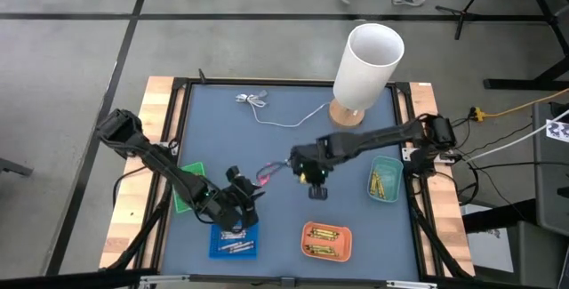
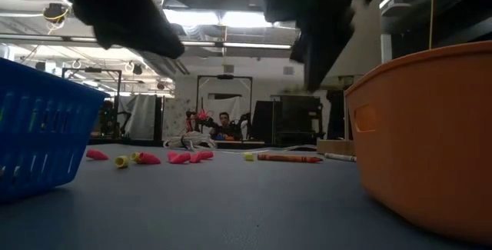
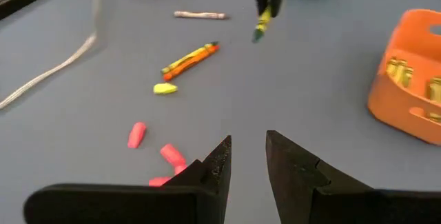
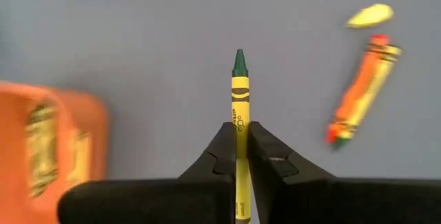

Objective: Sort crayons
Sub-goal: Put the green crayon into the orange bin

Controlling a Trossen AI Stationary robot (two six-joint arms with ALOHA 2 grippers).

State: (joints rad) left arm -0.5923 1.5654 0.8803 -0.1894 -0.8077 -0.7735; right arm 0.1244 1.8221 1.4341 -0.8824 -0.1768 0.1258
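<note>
Blue basket (image 1: 235, 242): nearest, the left pincer (image 3: 248, 156) hangs over it, part open, empty.
Right pincer (image 4: 241, 145): mid-surface, clamped on a green crayon (image 4: 239, 114), tip pointing down.
Advice: I'd keep it upright, carry it over a tray, loosen only once inside the rim.
Orange tray (image 1: 326, 241): close by, holds crayons.
Loose crayons (image 3: 189, 58): beyond, on the surface (image 1: 356, 191).

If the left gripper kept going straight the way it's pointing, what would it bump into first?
Probably nothing soon: ahead of the left gripper is bare mat. Farther along that line hangs the right gripper's green crayon, but depth is hard to judge.
</note>
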